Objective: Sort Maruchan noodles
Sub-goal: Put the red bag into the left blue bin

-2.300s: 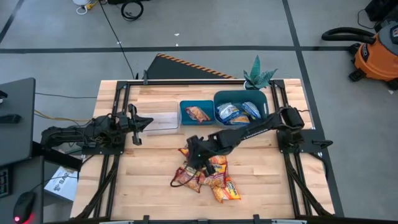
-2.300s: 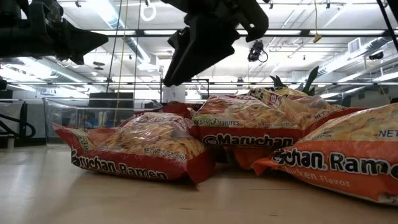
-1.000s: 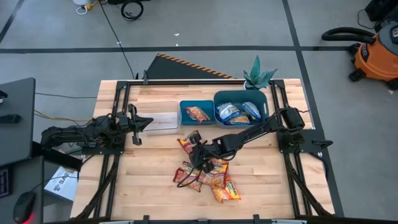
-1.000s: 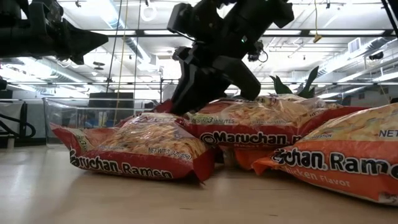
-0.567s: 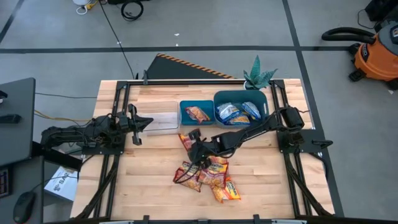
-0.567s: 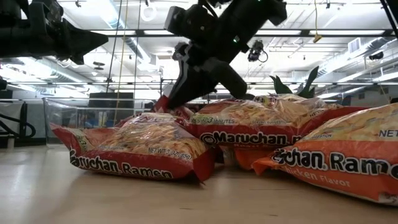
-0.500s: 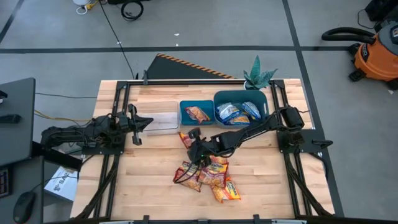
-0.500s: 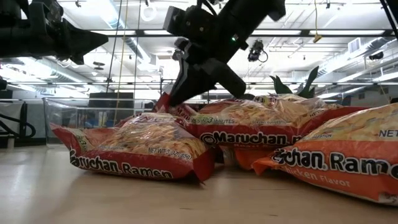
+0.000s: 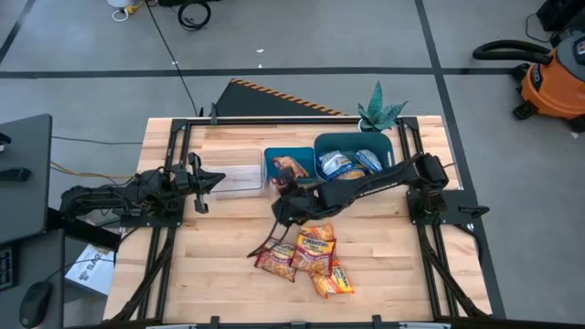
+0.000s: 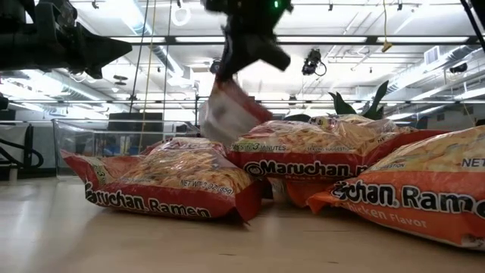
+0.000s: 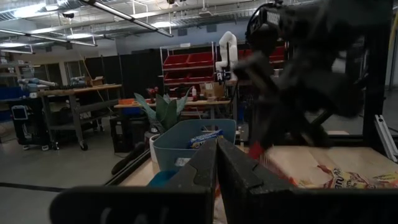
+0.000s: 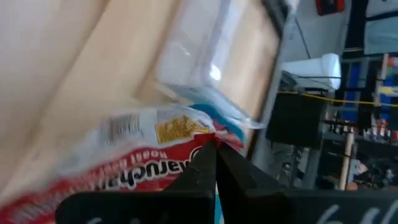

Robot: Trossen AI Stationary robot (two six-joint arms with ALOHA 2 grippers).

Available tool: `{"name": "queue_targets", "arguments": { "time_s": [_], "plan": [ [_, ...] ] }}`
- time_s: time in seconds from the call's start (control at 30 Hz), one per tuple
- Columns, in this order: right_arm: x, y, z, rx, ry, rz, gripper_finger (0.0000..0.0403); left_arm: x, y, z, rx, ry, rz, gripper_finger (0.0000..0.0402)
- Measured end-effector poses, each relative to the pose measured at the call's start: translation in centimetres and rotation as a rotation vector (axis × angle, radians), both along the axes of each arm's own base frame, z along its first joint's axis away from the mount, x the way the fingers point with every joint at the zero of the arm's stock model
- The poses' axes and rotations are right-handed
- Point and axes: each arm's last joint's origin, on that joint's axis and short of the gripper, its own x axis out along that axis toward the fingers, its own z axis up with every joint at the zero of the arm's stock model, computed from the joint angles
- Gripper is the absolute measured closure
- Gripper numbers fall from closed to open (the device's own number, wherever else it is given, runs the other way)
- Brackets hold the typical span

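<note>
Wood table [image 9: 219, 247] carries a packet pile [image 9: 306, 256] at centre, visible whole only from above. Right gripper [image 9: 285, 203], clenched on a red packet [image 10: 227, 110], holds it above the pile near the small blue bin [image 9: 274, 157]; it sat lower 0.5 s ago. Left gripper [image 11: 216, 163] waits closed beside the clear bin [image 9: 236, 178].

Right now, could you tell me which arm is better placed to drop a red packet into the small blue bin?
The right. Its tool is shut on a red Maruchan packet, lifted beside the small blue bin. The left tool waits shut by the clear container.
</note>
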Motion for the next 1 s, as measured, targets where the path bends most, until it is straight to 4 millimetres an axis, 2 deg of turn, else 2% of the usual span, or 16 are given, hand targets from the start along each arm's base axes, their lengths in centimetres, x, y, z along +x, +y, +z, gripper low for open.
{"name": "queue_targets", "arguments": {
  "time_s": [0.27, 0.47, 0.63, 0.77, 0.87, 1.0],
  "plan": [
    [-1.7, -2.9, 5.2, -0.064, -0.101, -0.12, 0.0395, 0.0, 0.0, 0.0, 0.0, 0.0, 0.0, 0.0383],
    [-2.8, -7.3, 7.3, -0.04, -0.161, -0.232, 0.0395, 0.0, 0.0, 0.0, 0.0, 0.0, 0.0, 0.0383],
    [-2.9, -11.9, 6.4, 0.149, -0.133, -0.272, 0.0395, 0.0, 0.0, 0.0, 0.0, 0.0, 0.0, 0.0383],
    [-2.8, -14.4, 4.7, 0.292, -0.115, -0.289, 0.0395, 0.0, 0.0, 0.0, 0.0, 0.0, 0.0, 0.0383],
    [-2.9, -15.5, 3.4, 0.304, -0.101, -0.309, 0.0394, 0.0, 0.0, 0.0, 0.0, 0.002, 0.0, 0.0383],
    [-3.2, -16.0, 1.8, 0.373, -0.053, -0.288, 0.0394, 0.0, 0.0, 0.0, 0.0, 0.002, 0.0, 0.0383]
  ]
}}
